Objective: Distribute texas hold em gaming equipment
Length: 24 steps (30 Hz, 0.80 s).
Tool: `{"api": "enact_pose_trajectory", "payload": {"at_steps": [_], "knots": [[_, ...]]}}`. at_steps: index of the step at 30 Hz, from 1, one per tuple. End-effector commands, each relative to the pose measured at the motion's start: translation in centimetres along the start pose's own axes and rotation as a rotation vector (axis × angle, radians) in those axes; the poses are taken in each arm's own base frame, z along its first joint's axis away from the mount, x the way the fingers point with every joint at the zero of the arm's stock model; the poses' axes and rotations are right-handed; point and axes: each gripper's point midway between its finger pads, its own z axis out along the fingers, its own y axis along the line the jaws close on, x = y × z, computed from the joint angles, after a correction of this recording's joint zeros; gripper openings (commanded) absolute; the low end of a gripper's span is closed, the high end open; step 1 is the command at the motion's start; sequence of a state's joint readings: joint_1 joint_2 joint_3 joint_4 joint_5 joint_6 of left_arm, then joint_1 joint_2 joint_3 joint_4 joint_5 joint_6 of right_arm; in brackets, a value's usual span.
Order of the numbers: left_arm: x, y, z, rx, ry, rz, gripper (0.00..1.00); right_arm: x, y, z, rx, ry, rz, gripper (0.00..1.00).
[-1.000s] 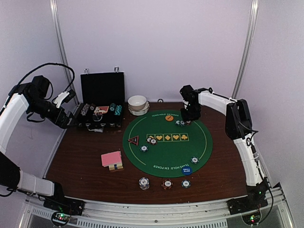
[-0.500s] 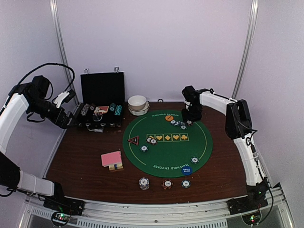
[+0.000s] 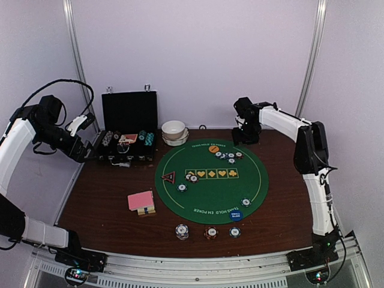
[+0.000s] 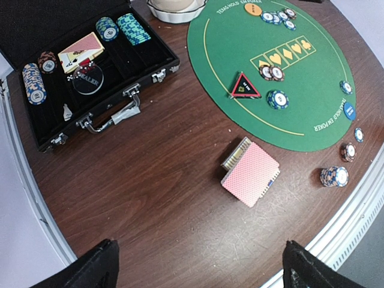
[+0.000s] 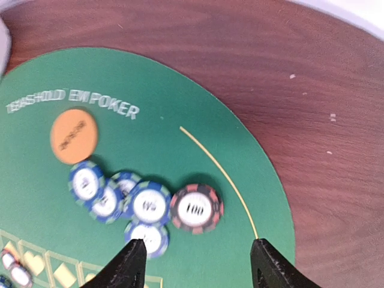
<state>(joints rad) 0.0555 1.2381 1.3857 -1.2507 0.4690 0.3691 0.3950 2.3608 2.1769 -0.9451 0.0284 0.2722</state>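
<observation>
A loose cluster of blue striped chips [image 5: 144, 204] and a black-and-red 100 chip [image 5: 195, 209] lies on the far part of the green mat [image 3: 210, 192], beside the orange disc [image 5: 73, 143]. My right gripper [image 5: 198, 252] is open and empty just above them; in the top view it [image 3: 245, 137] hangs at the mat's far right rim. The red triangle [image 3: 168, 177], blue disc [image 3: 236, 215] and pink-backed card deck [image 4: 250, 173] lie nearer. My left gripper [image 4: 201, 264] is open and empty, high over the table's left side.
An open black case [image 4: 90, 66] with chip stacks, cards and a dealer button stands at the back left. Stacked white bowls [image 3: 174, 132] sit behind the mat. Three small chip stacks [image 3: 182, 231] stand near the front edge. Single chips lie on the mat [image 3: 245, 202].
My right gripper has risen a little, still over the mat's far rim. The chips under it now lie spread out and uncovered. The left arm has not moved.
</observation>
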Motion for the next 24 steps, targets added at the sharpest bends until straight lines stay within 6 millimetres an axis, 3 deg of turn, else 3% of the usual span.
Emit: {"api": "enact_pose_trajectory", "payload": {"at_steps": [1,5,10,17,20,24], "knots": [[-0.8,-0.2,-0.9,-0.009,-0.038,0.019,0.98,-0.4,2.5,-7.7,-0.038,-0.120,-0.048,0.62],[-0.5,-0.1,-0.8,-0.008,-0.028,0.016,0.97,5.4,7.4,-10.1,-0.104,-0.101,-0.169,0.66],[-0.2,-0.1,-0.6,-0.009,-0.020,0.020,0.98,15.9,13.4,-12.2,-0.168,-0.014,-0.399,0.73],[-0.2,-0.1,-0.7,-0.009,-0.022,0.025,0.98,28.8,18.0,-13.9,-0.270,0.151,-0.614,0.80],[-0.2,-0.1,-0.6,-0.008,-0.021,0.022,0.97,32.5,19.4,-14.1,-0.304,0.205,-0.680,0.82],[-0.1,-0.2,-0.8,-0.011,-0.020,0.023,0.98,35.2,20.1,-13.4,-0.314,0.254,-0.723,0.83]]}}
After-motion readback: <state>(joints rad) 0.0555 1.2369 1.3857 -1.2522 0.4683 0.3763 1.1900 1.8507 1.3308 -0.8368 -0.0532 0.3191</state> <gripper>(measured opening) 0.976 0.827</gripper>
